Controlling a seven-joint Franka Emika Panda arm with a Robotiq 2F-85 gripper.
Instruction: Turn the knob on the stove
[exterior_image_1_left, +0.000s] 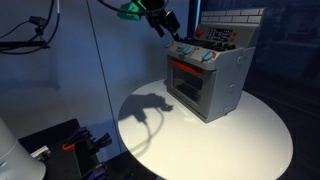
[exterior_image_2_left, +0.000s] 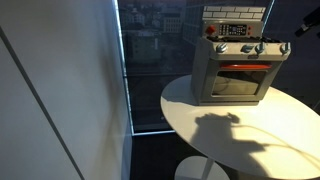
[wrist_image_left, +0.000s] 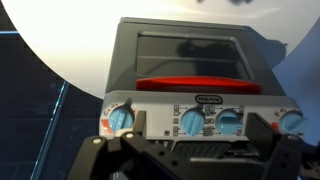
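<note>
The silver-grey toy stove (exterior_image_1_left: 212, 82) stands on a round white table (exterior_image_1_left: 240, 140); it also shows in an exterior view (exterior_image_2_left: 235, 68). It has a dark oven window (exterior_image_1_left: 188, 80) and light-blue knobs (exterior_image_1_left: 190, 51) along the front. My gripper (exterior_image_1_left: 166, 24) hovers above and in front of the knob row. In the wrist view the gripper (wrist_image_left: 195, 150) is open. Its dark fingers stand on either side of the two middle knobs (wrist_image_left: 192, 122) (wrist_image_left: 230, 122), but well short of them. Outer knobs (wrist_image_left: 122, 118) (wrist_image_left: 292, 120) lie outside the fingers.
The table edge (exterior_image_2_left: 200, 140) drops to a dark floor. A window with a city view (exterior_image_2_left: 150, 50) stands behind the stove. Dark equipment with cables (exterior_image_1_left: 60, 145) sits beside the table. A white wall panel (exterior_image_2_left: 60, 100) fills one side.
</note>
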